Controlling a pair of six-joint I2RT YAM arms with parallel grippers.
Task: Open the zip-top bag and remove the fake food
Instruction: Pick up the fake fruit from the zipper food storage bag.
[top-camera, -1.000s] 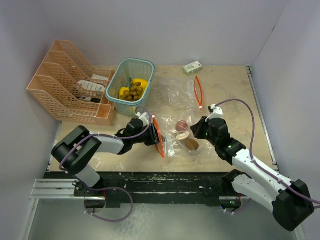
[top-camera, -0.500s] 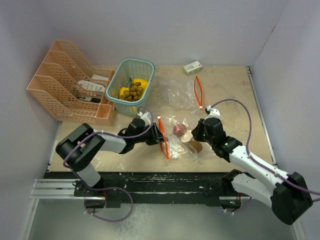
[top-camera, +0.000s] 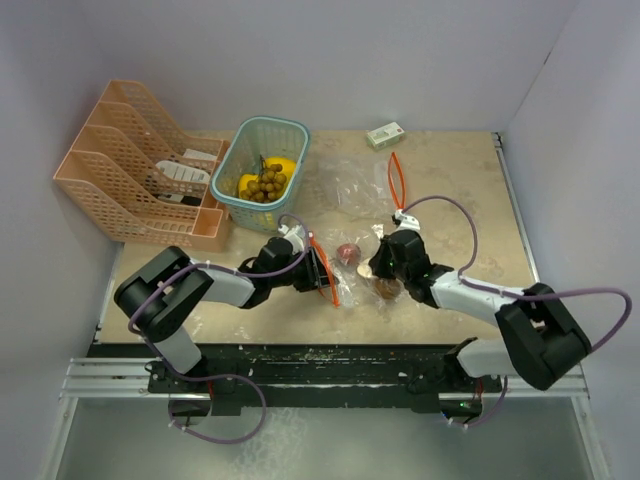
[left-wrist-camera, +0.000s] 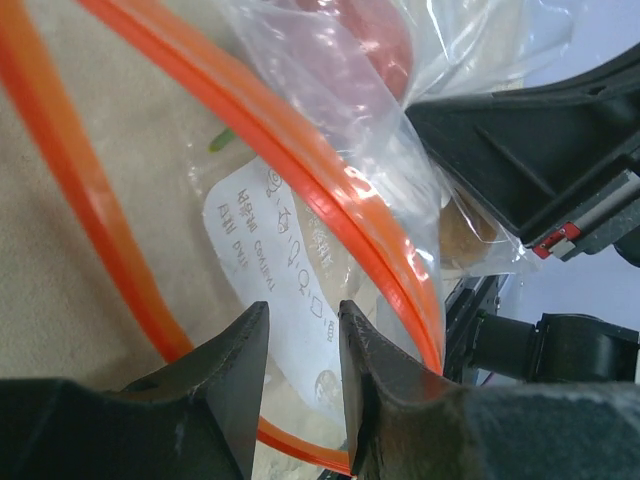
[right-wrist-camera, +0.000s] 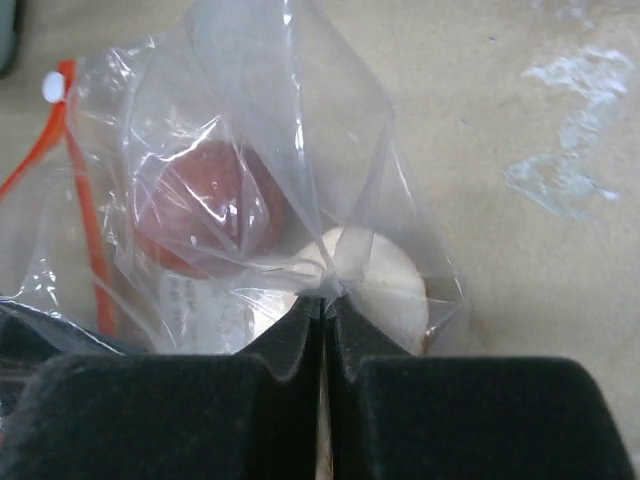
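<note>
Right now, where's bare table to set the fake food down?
Free: bare table from the empty bag to the right edge, behind the right gripper. Crowded: centre around the zip-top bag; back left, basket and organizer.

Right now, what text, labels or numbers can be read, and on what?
White label on the bag: several printed lines, too blurred to read.
Small box at the far edge: markings too small to read.
Nothing else carries text.

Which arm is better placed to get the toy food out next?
Probably the right arm: its jaws pinch the closed end of the bag, so lifting could tip the toy food toward the mouth the left arm holds.
</note>
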